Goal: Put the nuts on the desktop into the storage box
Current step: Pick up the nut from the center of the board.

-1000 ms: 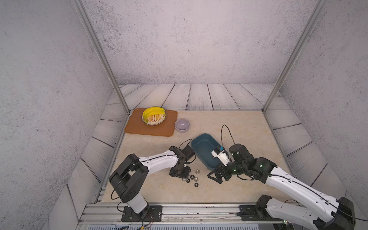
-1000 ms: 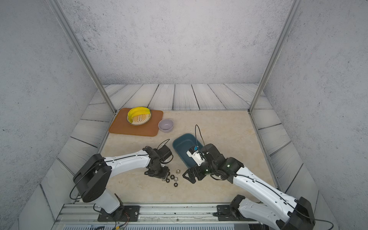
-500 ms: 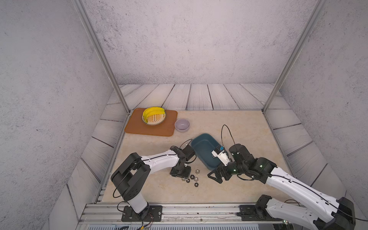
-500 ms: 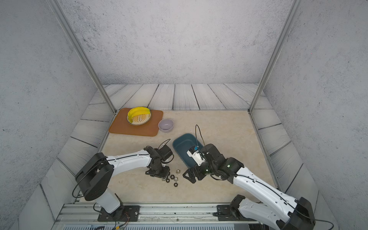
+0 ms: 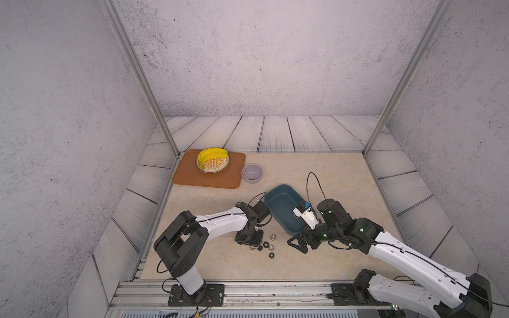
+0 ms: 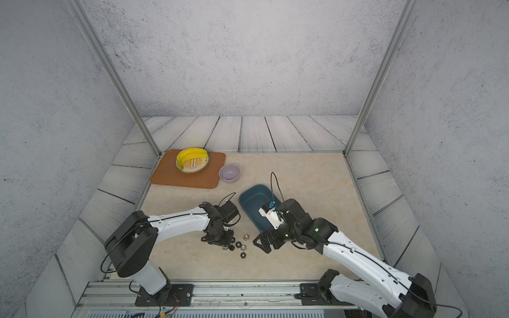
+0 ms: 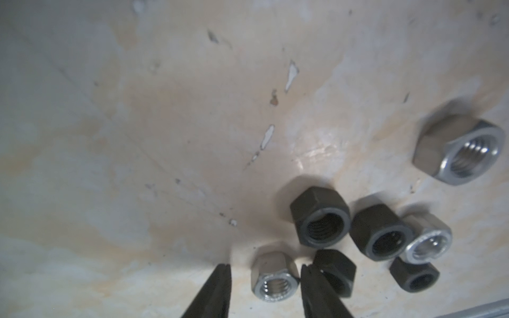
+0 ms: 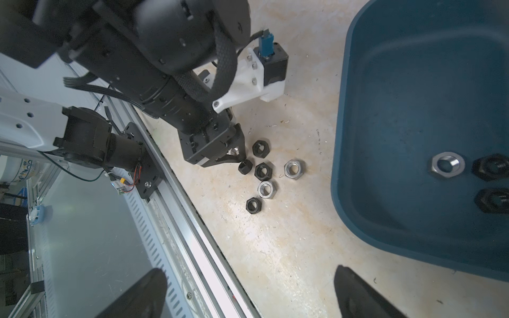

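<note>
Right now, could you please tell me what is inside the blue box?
One silver nut and two black nuts lie in the box; from above, the right arm covers part.

Speckled grey walls (image 5: 261,55) close in three sides. Pale grey wood planks (image 5: 275,135) line the floor border, two metal posts (image 5: 139,77) rise at its corners, and a metal rail (image 5: 275,291) spans the front.

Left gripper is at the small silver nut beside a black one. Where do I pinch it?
Pinch the silver nut across two opposite side flats, from straight above: it lies flat, hole up. The left gripper straddles it; a black nut crowds one fingertip.
</note>
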`<move>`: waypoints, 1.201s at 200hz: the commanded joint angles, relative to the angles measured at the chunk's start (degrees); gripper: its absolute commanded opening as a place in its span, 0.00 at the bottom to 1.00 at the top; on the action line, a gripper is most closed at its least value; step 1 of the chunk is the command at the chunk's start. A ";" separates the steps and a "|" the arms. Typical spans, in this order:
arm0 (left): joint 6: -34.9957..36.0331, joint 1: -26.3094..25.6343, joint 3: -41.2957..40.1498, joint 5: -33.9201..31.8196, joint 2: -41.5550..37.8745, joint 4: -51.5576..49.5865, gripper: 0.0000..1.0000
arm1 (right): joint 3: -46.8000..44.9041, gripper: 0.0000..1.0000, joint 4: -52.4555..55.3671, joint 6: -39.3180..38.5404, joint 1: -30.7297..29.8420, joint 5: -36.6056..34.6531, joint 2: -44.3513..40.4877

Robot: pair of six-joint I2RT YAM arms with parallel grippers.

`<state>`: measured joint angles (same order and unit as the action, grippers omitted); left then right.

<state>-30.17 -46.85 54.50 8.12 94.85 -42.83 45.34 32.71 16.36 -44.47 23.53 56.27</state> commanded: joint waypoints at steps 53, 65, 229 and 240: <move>0.03 -0.34 -0.37 0.12 -0.71 -1.91 0.46 | -0.27 0.99 -0.50 0.60 -0.32 -0.76 -0.64; 0.03 -0.35 -0.64 0.65 -0.44 -1.83 0.46 | -0.29 0.99 -0.46 0.53 -0.31 -0.85 -0.64; 0.47 -0.43 0.44 2.89 2.77 -1.64 0.36 | -0.08 0.99 -0.80 0.00 -0.41 -0.78 -0.81; 0.60 -0.39 0.85 2.87 3.44 -1.79 0.36 | -0.08 0.99 -0.72 -0.01 -0.44 -0.76 -0.90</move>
<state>-29.93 -47.05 54.28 10.90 96.20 -43.83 45.32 32.34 16.47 -44.58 23.40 56.27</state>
